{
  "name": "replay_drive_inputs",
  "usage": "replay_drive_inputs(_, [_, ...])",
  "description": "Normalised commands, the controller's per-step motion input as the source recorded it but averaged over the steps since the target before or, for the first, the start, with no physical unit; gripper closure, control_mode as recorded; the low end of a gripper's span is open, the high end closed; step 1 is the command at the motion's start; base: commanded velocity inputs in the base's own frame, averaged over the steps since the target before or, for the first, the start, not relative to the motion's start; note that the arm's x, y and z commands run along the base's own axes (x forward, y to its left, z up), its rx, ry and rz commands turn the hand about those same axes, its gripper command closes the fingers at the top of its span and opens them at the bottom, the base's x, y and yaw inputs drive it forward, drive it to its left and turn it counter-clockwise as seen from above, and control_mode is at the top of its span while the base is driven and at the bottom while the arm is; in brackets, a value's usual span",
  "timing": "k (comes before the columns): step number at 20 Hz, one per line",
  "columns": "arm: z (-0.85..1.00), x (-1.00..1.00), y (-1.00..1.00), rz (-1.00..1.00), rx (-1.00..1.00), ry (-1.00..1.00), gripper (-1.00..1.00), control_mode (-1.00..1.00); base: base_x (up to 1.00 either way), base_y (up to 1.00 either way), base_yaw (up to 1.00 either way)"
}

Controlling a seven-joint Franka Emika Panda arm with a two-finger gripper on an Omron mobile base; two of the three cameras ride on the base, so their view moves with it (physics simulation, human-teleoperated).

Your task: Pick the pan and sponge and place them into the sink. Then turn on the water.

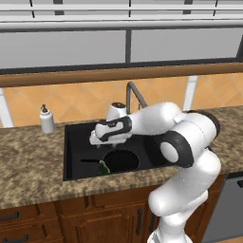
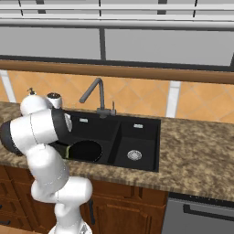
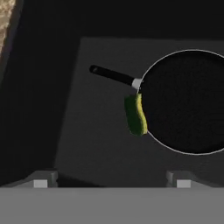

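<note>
The pan (image 3: 188, 101) is taking up most of the wide bowl of the sink (image 1: 71, 152), with the sponge (image 3: 135, 114) leaning against its rim beside the handle. Bare floor is lying open to the handle's side. The narrow bowl (image 2: 137, 146) is sitting free. The faucet (image 2: 93, 93) is rising behind; a soap bottle (image 1: 46, 119) is standing on the worktop (image 1: 28, 166).

My arm (image 1: 185, 142) is glossy white with rounded segments, black bands at the joints, and small pale grey fingertips (image 3: 40, 183).

Black pan (image 3: 188, 101), green-and-yellow sponge (image 3: 135, 114), matte-black sink (image 2: 139, 137), speckled brown counter (image 1: 28, 166).
</note>
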Motion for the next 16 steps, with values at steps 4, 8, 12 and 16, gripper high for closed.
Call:
replay_drive_inputs(4, [1.0,-0.62,-0.4,0.0,0.18,-0.29,-1.0,-1.0,0.0,0.0,0.0])
replay_drive_inputs(8, [0.85,-0.36,-0.81,0.0,0.18,-0.14,-1.0,-1.0,0.0,0.0,0.0])
replay_drive_inputs(12, [0.56,-0.3,-0.84,0.0,0.15,-0.04,-1.0,-1.0,0.0,0.0,0.0])
replay_drive_inputs(16, [0.35,-0.05,-0.87,0.0,0.16,-0.01,-1.0,-1.0,0.0,0.0,0.0])
